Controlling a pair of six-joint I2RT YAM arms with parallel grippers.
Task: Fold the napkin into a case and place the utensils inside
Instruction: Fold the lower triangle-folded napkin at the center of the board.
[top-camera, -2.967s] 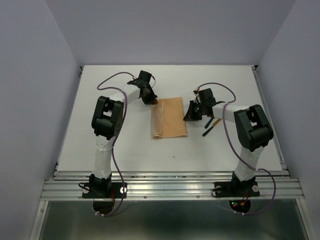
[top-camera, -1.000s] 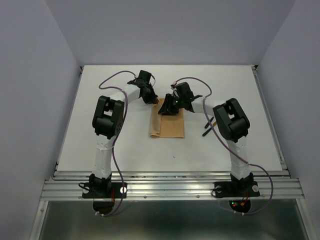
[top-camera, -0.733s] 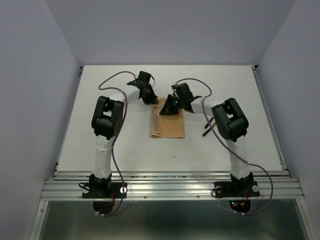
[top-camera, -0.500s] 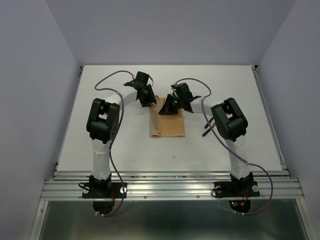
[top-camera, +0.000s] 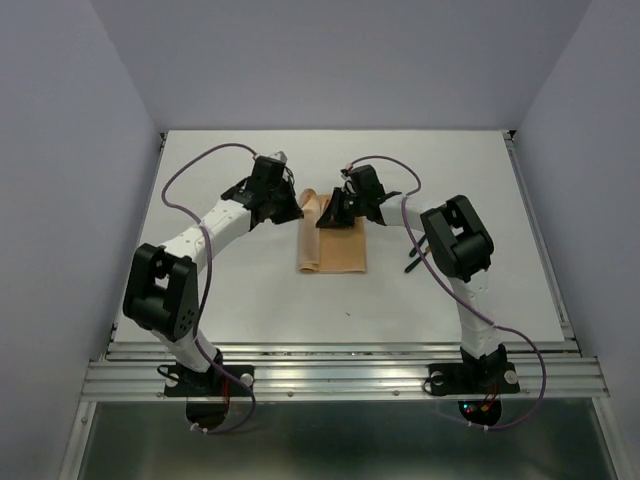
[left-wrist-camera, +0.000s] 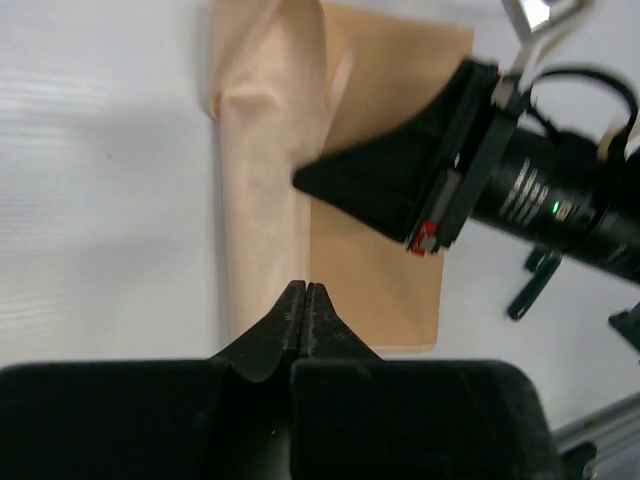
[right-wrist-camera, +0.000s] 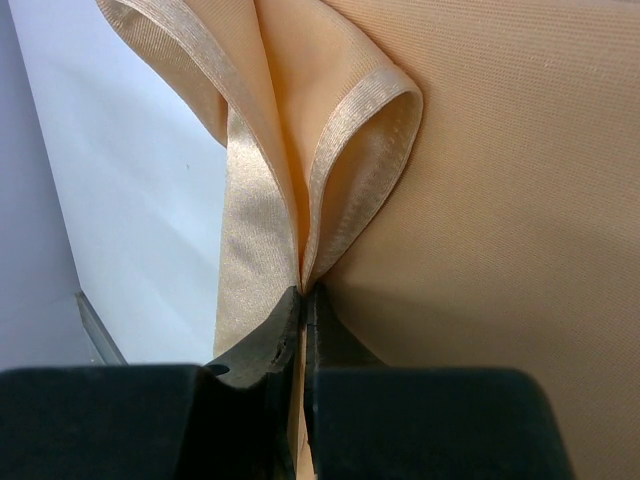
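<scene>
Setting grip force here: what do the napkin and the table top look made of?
The napkin looks like thin woven cloth, matte with a fine ribbed weave and a slightly shiny hem; it bends into soft loops. The table looks like smooth hard white board, perhaps laminate or paint.

My left tool (left-wrist-camera: 303, 290) and right tool (right-wrist-camera: 303, 292): black. The napkin (top-camera: 338, 250): plain peach-orange, shinier hem. The bench (top-camera: 450, 300): white. The walls (top-camera: 60, 150): pale lilac.
</scene>
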